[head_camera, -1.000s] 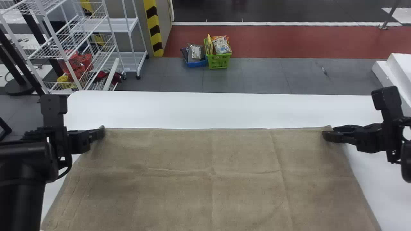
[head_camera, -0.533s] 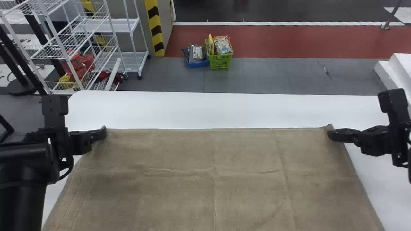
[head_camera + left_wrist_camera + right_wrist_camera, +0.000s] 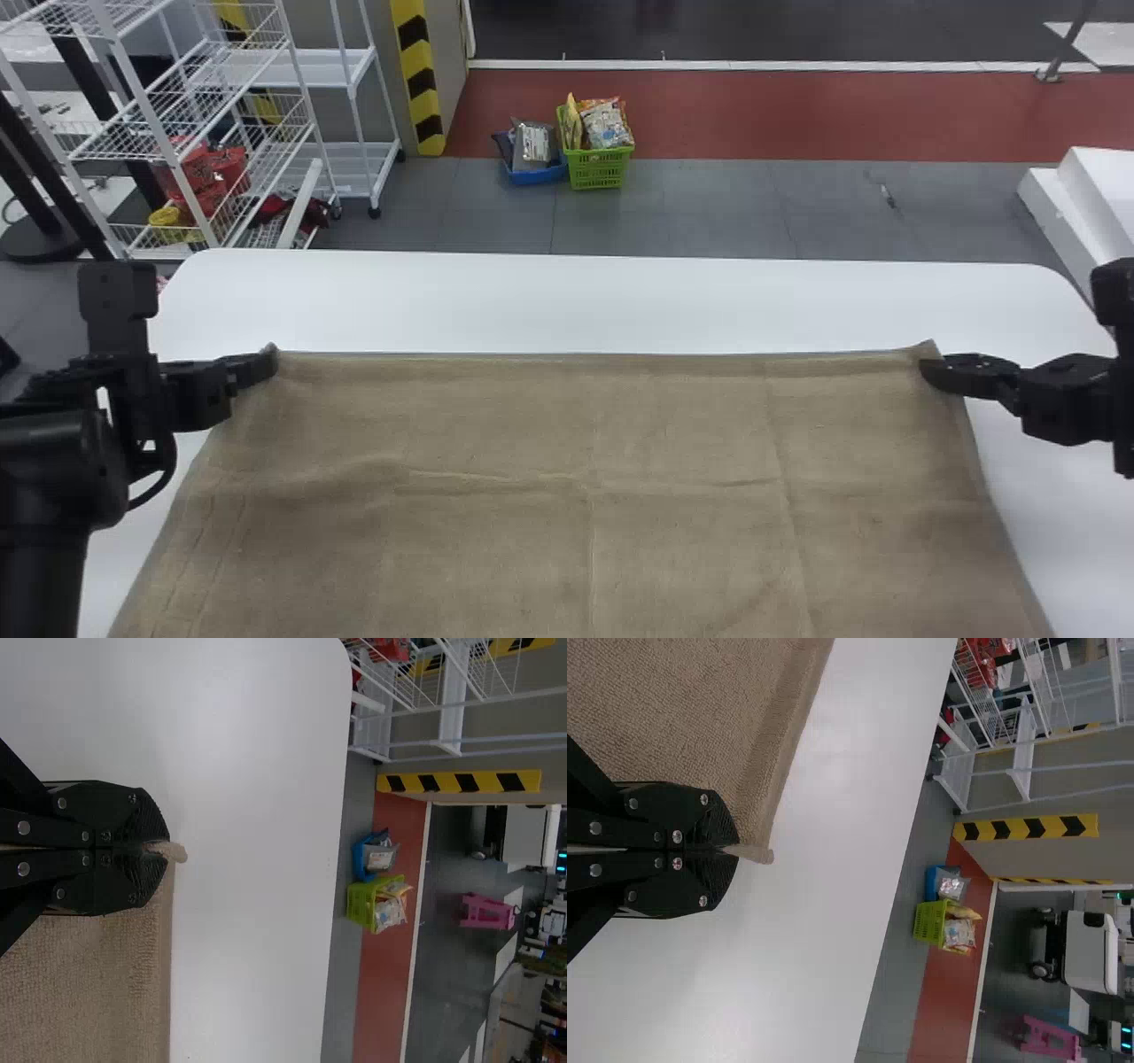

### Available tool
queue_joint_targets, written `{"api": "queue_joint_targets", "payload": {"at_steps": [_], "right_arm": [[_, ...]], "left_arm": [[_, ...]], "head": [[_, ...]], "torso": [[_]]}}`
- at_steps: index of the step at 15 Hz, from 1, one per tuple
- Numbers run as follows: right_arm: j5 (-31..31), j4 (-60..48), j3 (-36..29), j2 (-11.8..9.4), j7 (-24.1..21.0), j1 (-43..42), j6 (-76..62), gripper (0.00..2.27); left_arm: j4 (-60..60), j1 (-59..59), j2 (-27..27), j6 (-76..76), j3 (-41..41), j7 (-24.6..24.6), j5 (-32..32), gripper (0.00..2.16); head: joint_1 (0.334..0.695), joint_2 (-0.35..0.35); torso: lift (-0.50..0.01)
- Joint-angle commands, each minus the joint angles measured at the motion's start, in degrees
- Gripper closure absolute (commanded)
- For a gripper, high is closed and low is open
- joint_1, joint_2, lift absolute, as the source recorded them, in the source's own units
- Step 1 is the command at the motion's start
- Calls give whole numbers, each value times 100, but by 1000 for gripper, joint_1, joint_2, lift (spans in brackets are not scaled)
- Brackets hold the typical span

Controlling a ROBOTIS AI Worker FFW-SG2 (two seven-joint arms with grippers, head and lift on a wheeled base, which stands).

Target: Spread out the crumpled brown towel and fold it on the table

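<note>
The brown towel (image 3: 567, 478) lies spread over the table with faint creases and its far edge nearly straight. At its far left corner is my left gripper (image 3: 270, 361); my right gripper (image 3: 930, 370) is at the far right corner. In the left wrist view, the left gripper (image 3: 164, 849) is shut on a corner of the towel (image 3: 97, 992), a small tip poking out beyond the fingers. The right wrist view has the right gripper (image 3: 733, 850) pinching the other corner of the towel (image 3: 691, 718) the same way.
The white table (image 3: 567, 301) extends past the towel's far edge and both sides. On the floor beyond stand a green basket (image 3: 598, 167) and a blue one (image 3: 536, 174) with packets. White wire shelves (image 3: 204, 115) are at the back left, a white block (image 3: 1085, 204) at the right.
My right gripper has moved outward to the right with its corner, and the left gripper slightly to the left. The towel's far edge is stretched a little wider between them.
</note>
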Motion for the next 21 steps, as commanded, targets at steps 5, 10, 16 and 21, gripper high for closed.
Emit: {"api": "queue_joint_targets", "payload": {"at_steps": [5,10,16,21], "right_arm": [[-437,-754,-251,36,179,468,-237,1440],[-903,-1255,-489,71,346,846,-254,1440],[-1386,-1580,-770,80,688,1268,-553,1440],[-1844,-1967,-1051,168,908,1910,-1098,1440]], "left_arm": [[-619,339,-15,204,189,-5,447,1183],[-1516,946,-68,291,505,-13,1019,1183],[-2298,1596,-156,186,945,-198,1669,1183],[-2351,1930,-358,-552,1560,-664,2310,1183]], "head": [[695,22],[695,23],[695,22],[695,30]], "torso": [[-127],[-127],[-127],[-127]]}}
